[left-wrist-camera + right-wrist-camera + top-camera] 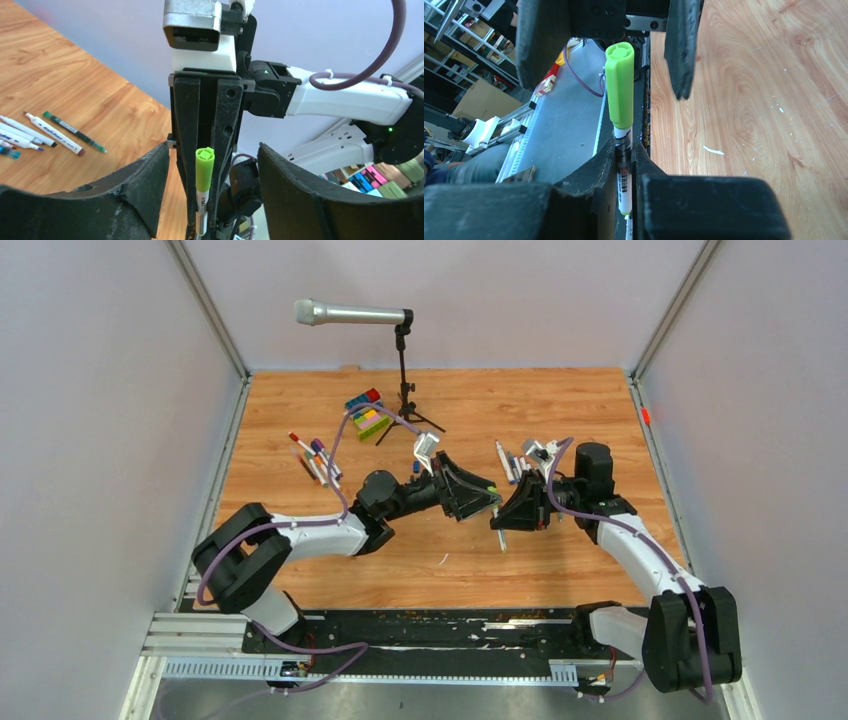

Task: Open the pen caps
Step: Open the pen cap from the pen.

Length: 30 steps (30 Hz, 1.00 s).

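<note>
One pen [624, 172] with a white barrel is clamped in the right gripper [624, 152], whose fingers are pressed together on the barrel, and it is held above the table [600, 420], in front of the microphone stand [404, 380] and somewhat to its right. Its lime-green cap [620, 85] is seated on the pen end and is flanked by the left gripper [212, 155], whose fingers are spread apart and kept clear of it. Several more pens [316, 458] are laid on the wood in front of the stand and to its left, and a second group of pens [508, 465] in front and to its right.
</note>
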### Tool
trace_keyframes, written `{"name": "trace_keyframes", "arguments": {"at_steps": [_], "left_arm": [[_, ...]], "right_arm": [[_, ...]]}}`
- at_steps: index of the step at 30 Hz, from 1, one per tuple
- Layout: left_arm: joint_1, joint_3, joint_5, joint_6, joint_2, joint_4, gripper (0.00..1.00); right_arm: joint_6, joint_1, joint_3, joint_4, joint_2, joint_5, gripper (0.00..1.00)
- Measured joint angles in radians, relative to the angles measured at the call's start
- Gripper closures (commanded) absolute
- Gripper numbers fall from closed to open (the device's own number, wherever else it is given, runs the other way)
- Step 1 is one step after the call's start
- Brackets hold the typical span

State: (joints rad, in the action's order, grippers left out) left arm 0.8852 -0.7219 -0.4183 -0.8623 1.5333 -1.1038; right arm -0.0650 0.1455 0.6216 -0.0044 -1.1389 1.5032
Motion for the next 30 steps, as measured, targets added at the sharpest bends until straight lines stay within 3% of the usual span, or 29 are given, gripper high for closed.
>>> {"name": "trace_keyframes", "arguments": {"at_steps": [5, 10, 14, 19, 26, 30], "left_arm": [[0.002, 0.0, -0.027, -0.07, 0.069, -0.092, 0.52], [0.002, 0.0, -0.034, -0.093, 0.097, -0.12, 0.99], [0.002, -0.002, -0.023, -0.044, 0.088, -0.091, 1.0], [-0.012, -0.008, 0.019, 0.063, -0.01, 0.071, 1.0], [-0.225, -0.185, 0.22, 0.125, -0.134, 0.021, 1.0], [-0.246, -0.206, 0.244, 0.135, -0.192, 0.01, 1.0]], "right_arm": [[0.005, 0.0, 0.008, -0.005, -0.007, 0.003, 1.0], [0.004, 0.0, 0.008, -0.007, -0.014, 0.003, 1.0], [0.0, 0.008, 0.01, -0.007, -0.029, -0.004, 1.0], [0.009, 0.048, 0.02, 0.017, -0.047, -0.022, 1.0], [0.015, 0.181, 0.009, -0.001, -0.09, -0.007, 1.0], [0.072, 0.183, 0.016, -0.059, -0.096, -0.016, 1.0]]}}
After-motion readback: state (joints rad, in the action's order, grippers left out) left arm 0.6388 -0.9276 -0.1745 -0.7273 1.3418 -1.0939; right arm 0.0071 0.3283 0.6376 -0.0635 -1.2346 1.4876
